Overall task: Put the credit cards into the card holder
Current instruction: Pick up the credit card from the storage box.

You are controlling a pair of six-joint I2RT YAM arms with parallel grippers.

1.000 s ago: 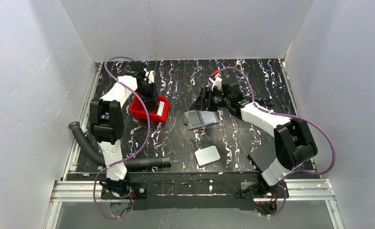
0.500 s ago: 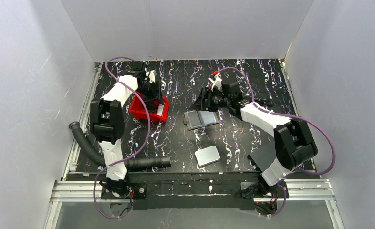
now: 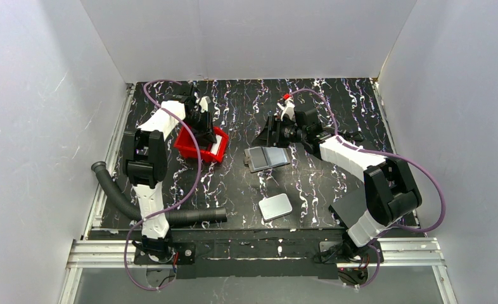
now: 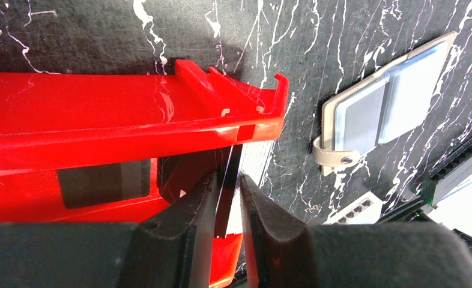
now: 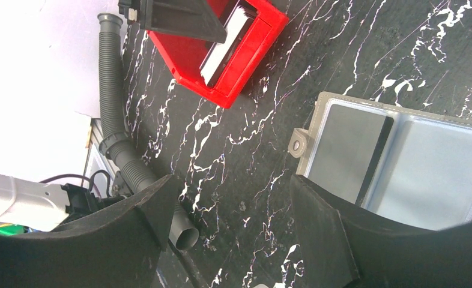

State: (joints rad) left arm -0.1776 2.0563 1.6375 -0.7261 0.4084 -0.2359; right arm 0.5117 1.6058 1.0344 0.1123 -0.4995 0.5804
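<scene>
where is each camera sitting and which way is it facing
Top external: above and behind the bases, looking down on the table; left arm and right arm show.
Left wrist: on the left arm, looking past its own jaws into the red tray.
Right wrist: on the right arm, looking past its own jaws at the card holder.
Shared: all three show the red tray and card holder.

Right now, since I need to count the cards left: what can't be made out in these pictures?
1. How many credit cards sit in the red tray: in the top view the left pincer covers them; the right wrist view shows only a stack's edge.
2. Whether the left pincer truly clamps the card between its fingers: left wrist view, edge-on, contact unclear.
3. The card holder, right side: right wrist view, cut by the frame edge.
</scene>
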